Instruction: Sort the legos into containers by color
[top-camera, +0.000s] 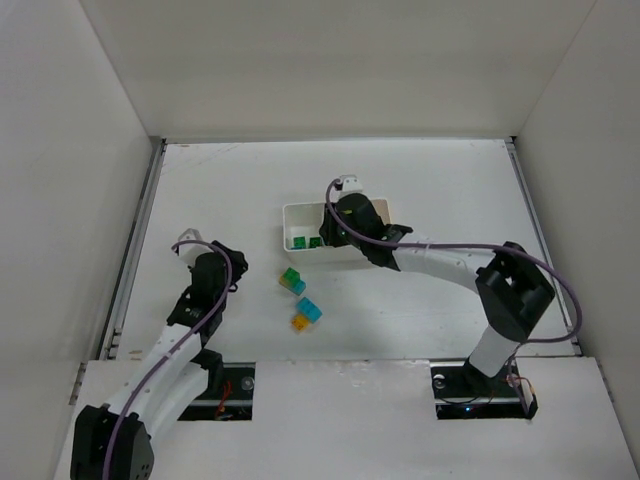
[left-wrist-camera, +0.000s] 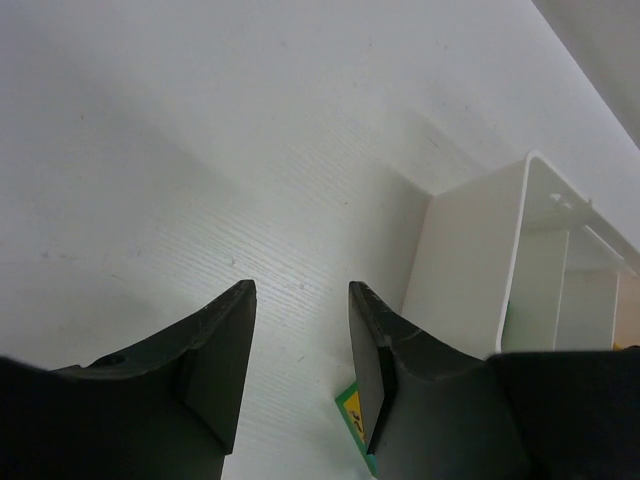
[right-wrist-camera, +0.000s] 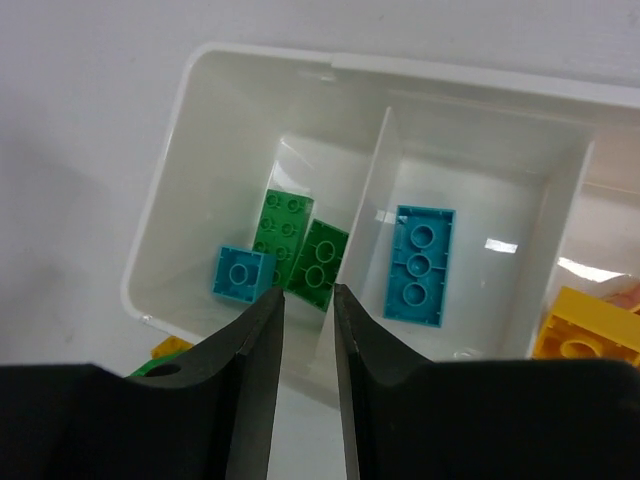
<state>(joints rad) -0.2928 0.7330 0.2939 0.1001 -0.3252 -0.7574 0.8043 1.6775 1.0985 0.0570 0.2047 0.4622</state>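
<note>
Left gripper (top-camera: 222, 262) sits low over the table (top-camera: 450, 180), at 9 o'clock from the loose legos. Its jaws are apart with nothing between them. Its wrist view shows a green-yellow brick corner (left-wrist-camera: 351, 410) by the right finger, too little of it to identify.

Loose legos, mid-table:
- Orange brick (top-camera: 299, 322) is nearest.
- Cyan brick (top-camera: 311, 310) lies just beside it at 1 o'clock.
- Green-and-cyan pair (top-camera: 292, 281) lies a little beyond, at 11 o'clock from the cyan brick.

Tray (top-camera: 285, 228) is at 12 o'clock from the pair.

Right gripper (right-wrist-camera: 308, 292) hangs over the tray's near wall, in line with the divider (right-wrist-camera: 365, 200) between the left and middle compartments. Its jaws are narrowly apart and empty.

Tray contents:
- Left compartment: small cyan brick (right-wrist-camera: 243, 273) and two green bricks (right-wrist-camera: 282, 230) side by side, one studs up, the other underside up.
- Middle compartment: long cyan brick (right-wrist-camera: 420, 265), lying flat.
- Right compartment: yellow brick (right-wrist-camera: 585, 335), cut off by the frame edge.
</note>
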